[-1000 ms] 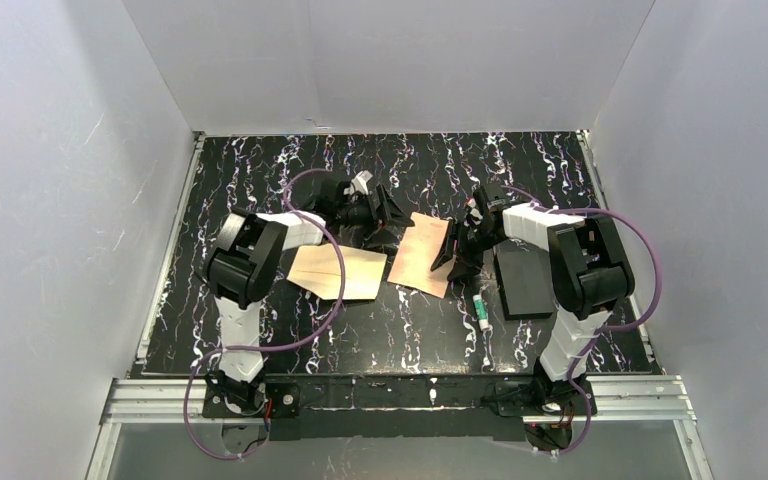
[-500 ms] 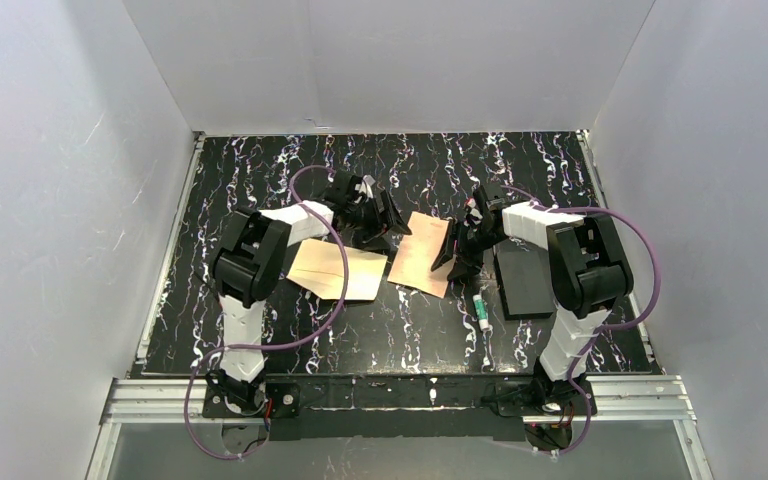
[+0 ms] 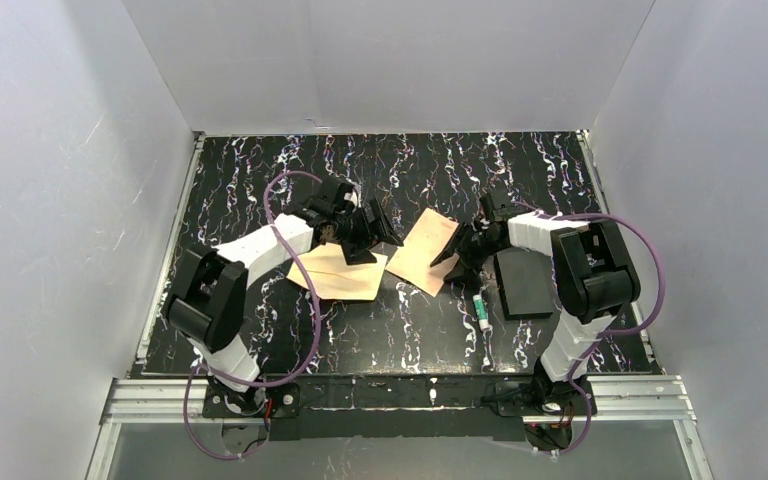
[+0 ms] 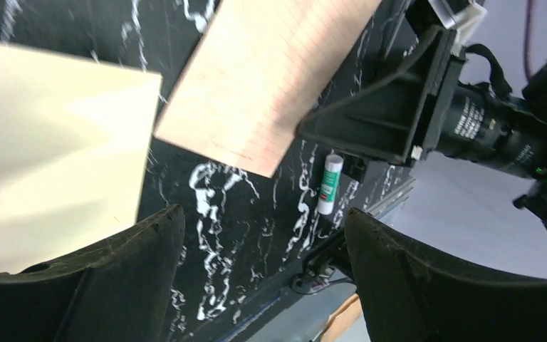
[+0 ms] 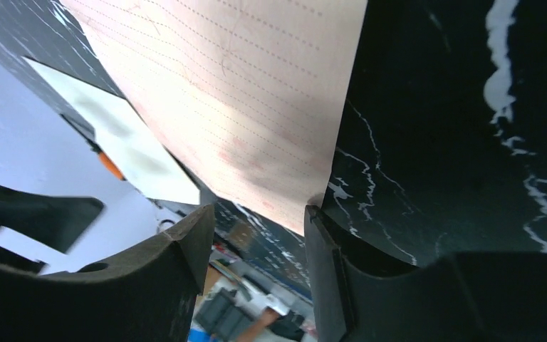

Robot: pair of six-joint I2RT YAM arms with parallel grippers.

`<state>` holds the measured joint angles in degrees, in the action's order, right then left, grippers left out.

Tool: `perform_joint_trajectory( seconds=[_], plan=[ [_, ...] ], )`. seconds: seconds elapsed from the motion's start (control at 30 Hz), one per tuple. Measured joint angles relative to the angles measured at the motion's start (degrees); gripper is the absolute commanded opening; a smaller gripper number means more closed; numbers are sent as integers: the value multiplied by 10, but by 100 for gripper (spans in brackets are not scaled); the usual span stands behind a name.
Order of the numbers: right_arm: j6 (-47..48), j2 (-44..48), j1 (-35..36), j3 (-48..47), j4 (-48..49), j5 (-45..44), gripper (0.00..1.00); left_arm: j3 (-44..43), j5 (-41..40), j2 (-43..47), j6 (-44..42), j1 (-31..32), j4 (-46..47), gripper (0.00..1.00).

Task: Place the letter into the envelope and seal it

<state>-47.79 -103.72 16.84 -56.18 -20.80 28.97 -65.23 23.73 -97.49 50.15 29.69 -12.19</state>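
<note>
Letter (image 3: pixel 422 250) (tan, dotted, flat) lies on marbled table (image 3: pixel 260 180), left corner just beside cream envelope (image 3: pixel 332 278). Right gripper (image 3: pixel 448 252) jaws narrowly apart at its right edge; left gripper (image 3: pixel 382 240) jaws wide apart.

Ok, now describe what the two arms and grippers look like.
The left arm and right arm both pair white link shells with bulky black joint housings, and each trails a loose purple cable. The left gripper and right gripper are all black with broad wedge-shaped fingers; the right one's round body bears small white lettering, with a green light behind it.
</note>
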Motion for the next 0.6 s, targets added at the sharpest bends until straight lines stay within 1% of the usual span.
perform_joint_trajectory(
  seconds=[0.1, 0.2, 0.27, 0.37, 0.47, 0.6],
  plan=[
    [-59, 4, 1, 22, 36, 15, 59, 36, -2, 28, 41, 19, 18, 81],
    [-105, 9, 2, 37, 61, 23, 60, 67, -4, 27, 77, 37, 28, 81],
    [-117, 10, 2, 38, 63, 21, 61, 79, -5, 20, 93, 45, 30, 81],
    [-106, 19, 9, 16, 29, -21, 61, 83, -9, 9, 106, 47, 42, 81],
    [-70, 28, 14, -27, -20, -88, 61, 83, -13, -2, 117, 47, 79, 80],
    [-28, 33, 12, -82, -55, -146, 61, 86, -15, -23, 136, 50, 125, 79]
  ],
)
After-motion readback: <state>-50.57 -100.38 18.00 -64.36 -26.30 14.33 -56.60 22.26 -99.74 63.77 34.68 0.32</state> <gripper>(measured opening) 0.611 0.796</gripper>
